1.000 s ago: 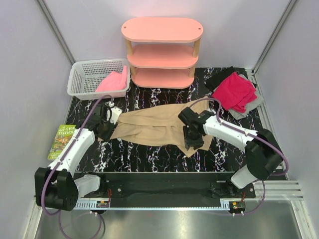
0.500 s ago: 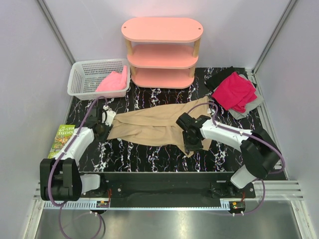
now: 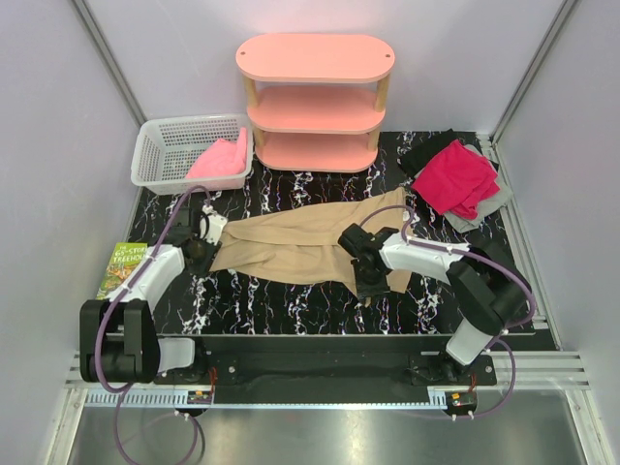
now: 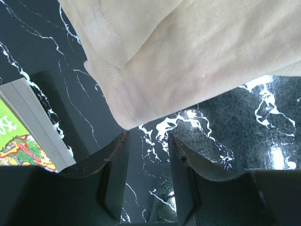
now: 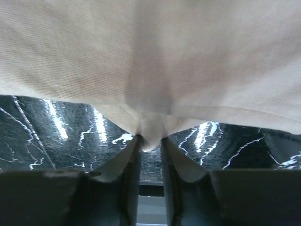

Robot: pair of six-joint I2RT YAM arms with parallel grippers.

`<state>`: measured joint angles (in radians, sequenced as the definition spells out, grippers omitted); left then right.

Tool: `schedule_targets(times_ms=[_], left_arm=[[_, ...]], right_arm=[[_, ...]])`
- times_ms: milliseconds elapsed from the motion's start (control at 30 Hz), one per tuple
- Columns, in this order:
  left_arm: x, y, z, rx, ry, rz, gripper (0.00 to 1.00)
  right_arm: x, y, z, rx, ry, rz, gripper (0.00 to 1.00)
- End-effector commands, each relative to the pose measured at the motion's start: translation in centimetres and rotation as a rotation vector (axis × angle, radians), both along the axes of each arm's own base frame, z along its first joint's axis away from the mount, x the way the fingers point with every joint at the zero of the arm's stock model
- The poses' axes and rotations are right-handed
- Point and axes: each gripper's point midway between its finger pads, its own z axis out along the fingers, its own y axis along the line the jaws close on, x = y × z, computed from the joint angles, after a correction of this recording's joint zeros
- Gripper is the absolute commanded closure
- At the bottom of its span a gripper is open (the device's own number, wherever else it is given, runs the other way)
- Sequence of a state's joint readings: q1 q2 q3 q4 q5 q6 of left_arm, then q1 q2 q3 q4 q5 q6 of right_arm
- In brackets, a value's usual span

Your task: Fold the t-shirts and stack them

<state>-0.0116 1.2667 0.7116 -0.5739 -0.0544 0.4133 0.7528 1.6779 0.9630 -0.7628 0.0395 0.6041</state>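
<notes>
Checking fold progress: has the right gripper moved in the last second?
Yes. The right gripper, pinching the tan shirt, has come down, close to the table top.

Both arms (image 3: pixel 145 281) are built of white links and black joints, purple cables (image 3: pixel 175 211) looped alongside; the left pincer (image 4: pixel 148 141) and right pincer (image 5: pixel 149 141) are dark-fingered.

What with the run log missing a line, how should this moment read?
tan t-shirt: spread on table | left jaws: open, at its edge | right jaws: pinching hem
</notes>
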Motion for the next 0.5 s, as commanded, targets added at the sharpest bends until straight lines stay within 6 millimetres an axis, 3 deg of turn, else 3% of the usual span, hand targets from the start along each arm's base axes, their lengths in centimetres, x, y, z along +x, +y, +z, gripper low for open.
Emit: schedule_targets(times_ms=[0,200,300,467], left_arm=[[1.3,-0.5,-0.7,-0.035,-0.017,0.003,0.57],[2.5,-0.8,-2.4,-0.051,0.026,0.001,0.56],[3.0,-0.8,-2.9,-0.051,0.041,0.002,0.55],[4.2,-0.8,-1.9,-0.048,0.029,-0.004,0.58]], right_arm=[[0.5,0.7,-1.8,-0.002,-0.008,-0.005,0.77],[-0.6,0.2,-0.7,0.021,0.0,-0.035,1.0],[-1.6,-0.3,0.9,0.049,-0.002,-0.066,1.0],[-4.0,-1.3,4.4,0.116,-0.006,-0.121,1.0]])
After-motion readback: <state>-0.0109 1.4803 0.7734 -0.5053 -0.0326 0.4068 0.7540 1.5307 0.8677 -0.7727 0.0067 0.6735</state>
